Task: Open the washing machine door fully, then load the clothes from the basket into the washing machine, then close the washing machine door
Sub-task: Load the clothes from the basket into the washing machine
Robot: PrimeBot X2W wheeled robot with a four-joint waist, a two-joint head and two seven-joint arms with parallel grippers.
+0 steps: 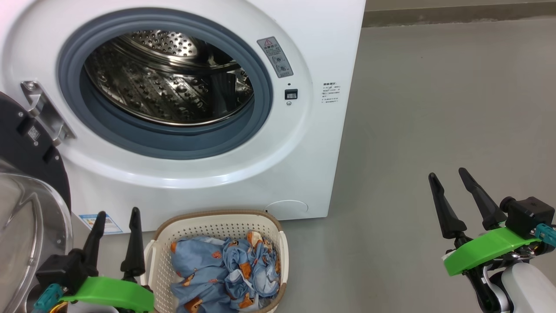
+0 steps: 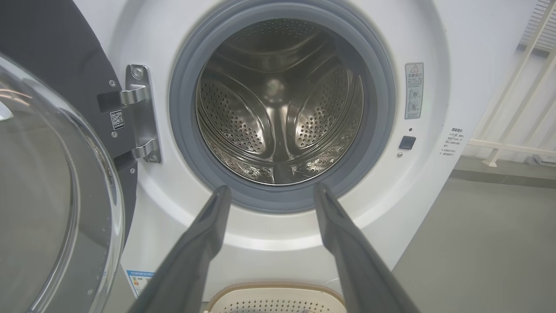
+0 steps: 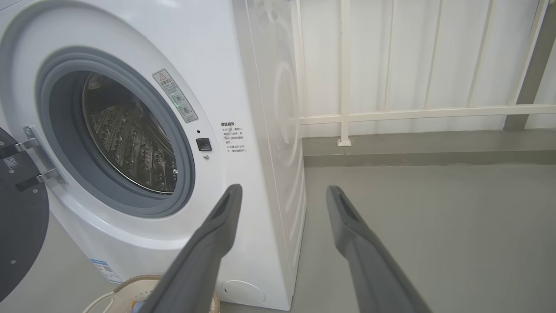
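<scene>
Now the washing machine door [image 1: 26, 143] stands swung out to the left, hinge bared, and the steel drum [image 1: 169, 78] of the washing machine [image 1: 321, 52] gapes empty. So the opening step looks done and loading is the step in hand, not yet begun. The clothes [image 1: 221, 269], that blue printed bundle, lie heaped in the basket [image 1: 217, 214], which sits on the floor tight against the machine's front, right below the drum mouth.

Left gripper [image 1: 118, 212]: fingers spread, nothing between them, standing just beside the basket's left rim and pointing up toward the machine. In the left wrist view its fingers frame the lower rubber seal [image 2: 278, 202], with the basket's rim [image 2: 273, 291] peeking in low between them. Right gripper [image 1: 447, 173]: also spread and empty, well apart to the right over bare grey floor [image 1: 434, 108].

By my reading, the next move belongs to the nearer left arm: tip down, reach rightward into the basket, pinch a good fold of cloth and carry it up over the seal. Soft fabric may trail or snag on the rim, so a deep bite matters.
</scene>
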